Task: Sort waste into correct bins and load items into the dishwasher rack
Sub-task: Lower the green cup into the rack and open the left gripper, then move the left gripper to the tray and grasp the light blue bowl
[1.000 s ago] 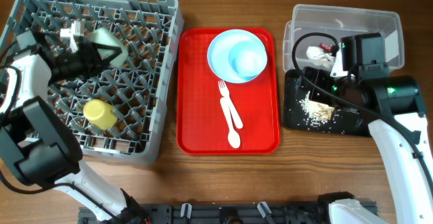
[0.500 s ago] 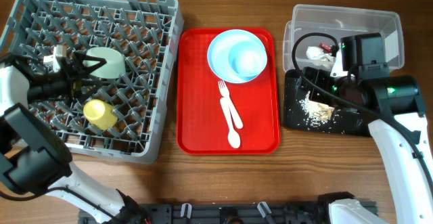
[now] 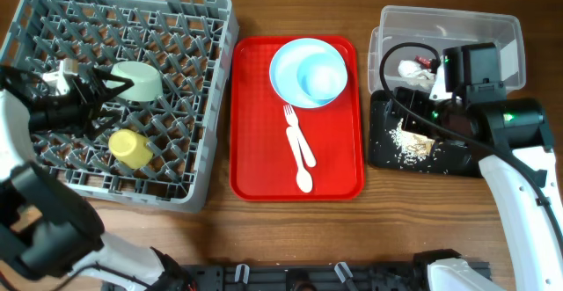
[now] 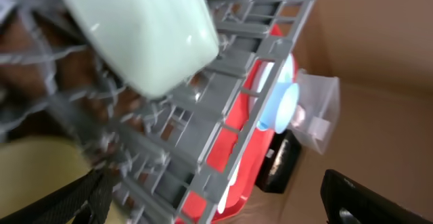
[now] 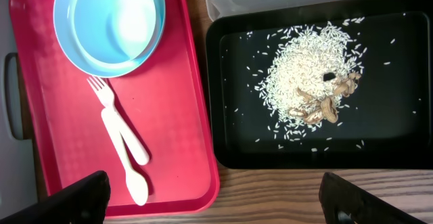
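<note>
The grey dishwasher rack (image 3: 218, 106) holds a light green bowl (image 3: 137, 80) (image 4: 142, 34) leaning among the pegs and a yellow cup (image 3: 129, 148). My left gripper (image 3: 113, 91) (image 4: 216, 204) is open just left of the bowl, holding nothing. On the red tray (image 3: 334, 163), a blue bowl (image 3: 321, 78) sits in a blue plate (image 3: 286, 67) (image 5: 67, 41), with a white fork (image 5: 111, 116) and spoon (image 5: 135, 183) below. My right gripper (image 5: 220, 207) hangs open above the black tray (image 5: 304, 146), which holds rice-like scraps (image 5: 304, 75). A tissue (image 3: 413, 69) and red wrapper (image 3: 428, 61) lie in the clear tub (image 3: 501, 27).
The right arm's wrist and cable (image 3: 396, 71) hang over the black tray and the tub's front. Bare wooden table (image 3: 290, 238) runs along the front edge. The rack fills the left side, right up to the red tray.
My left gripper opened and let go of the green bowl, then drew back to the left. The bowl now rests in the rack. The right arm has not moved.
</note>
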Tool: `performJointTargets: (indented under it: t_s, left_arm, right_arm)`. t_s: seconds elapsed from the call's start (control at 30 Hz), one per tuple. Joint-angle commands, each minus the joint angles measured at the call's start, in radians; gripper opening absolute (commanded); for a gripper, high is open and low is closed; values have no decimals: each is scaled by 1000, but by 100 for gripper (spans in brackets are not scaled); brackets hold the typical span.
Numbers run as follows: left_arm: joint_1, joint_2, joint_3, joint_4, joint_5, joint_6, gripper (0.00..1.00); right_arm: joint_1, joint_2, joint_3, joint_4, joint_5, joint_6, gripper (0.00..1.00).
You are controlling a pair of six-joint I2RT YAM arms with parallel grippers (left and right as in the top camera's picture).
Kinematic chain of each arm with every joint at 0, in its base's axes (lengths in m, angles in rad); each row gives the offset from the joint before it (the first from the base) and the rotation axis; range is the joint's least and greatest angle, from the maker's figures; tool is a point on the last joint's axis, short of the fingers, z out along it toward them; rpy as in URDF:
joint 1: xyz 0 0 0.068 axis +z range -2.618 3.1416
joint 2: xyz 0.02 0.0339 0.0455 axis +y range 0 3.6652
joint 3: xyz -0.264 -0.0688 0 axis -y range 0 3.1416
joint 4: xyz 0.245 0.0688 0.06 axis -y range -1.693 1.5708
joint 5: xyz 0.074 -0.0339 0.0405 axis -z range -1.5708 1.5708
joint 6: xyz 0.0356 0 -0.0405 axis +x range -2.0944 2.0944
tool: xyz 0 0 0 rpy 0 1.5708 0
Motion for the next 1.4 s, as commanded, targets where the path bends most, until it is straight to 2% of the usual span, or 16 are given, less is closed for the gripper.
performJointTargets:
  t_s: [0.0,0.2,0.4,0.63,0.77,0.93,1.0,1.17,1.27,1.37]
  left_arm:
    - [-21,-92,-4,-19,-130,-82,100]
    - [-149,-230,-4,4,-235,-121,100]
    - [-421,-302,-4,60,-394,-179,100]
    - [-702,-284,-5,130,-378,-187,100]
    - [-834,-269,-5,163,-420,-311,100]
    - [-970,-236,-5,168,-660,-582,100]
    - [-1022,-218,-5,183,-705,-621,100]
    - [-1130,-153,-5,242,-711,-642,100]
    - [-1183,-80,-5,255,-714,-760,100]
    - [-1209,-27,-5,315,-715,-801,100]
  right_arm:
    - [-4,-4,-1,0,14,11,100]
    - [-4,-4,-1,-1,23,11,100]
    - [-4,-4,-1,-4,71,10,100]
    - [-4,-4,-1,-28,76,0,100]
    - [-4,-4,-1,-89,182,61,100]
    - [-11,-4,-1,-136,272,150,100]
    - [-34,-4,-1,-140,272,154,100]
    - [-144,-4,-1,-145,235,137,100]
    - [-217,-4,-1,-142,179,61,100]
    - [-245,-4,-1,-145,177,40,100]
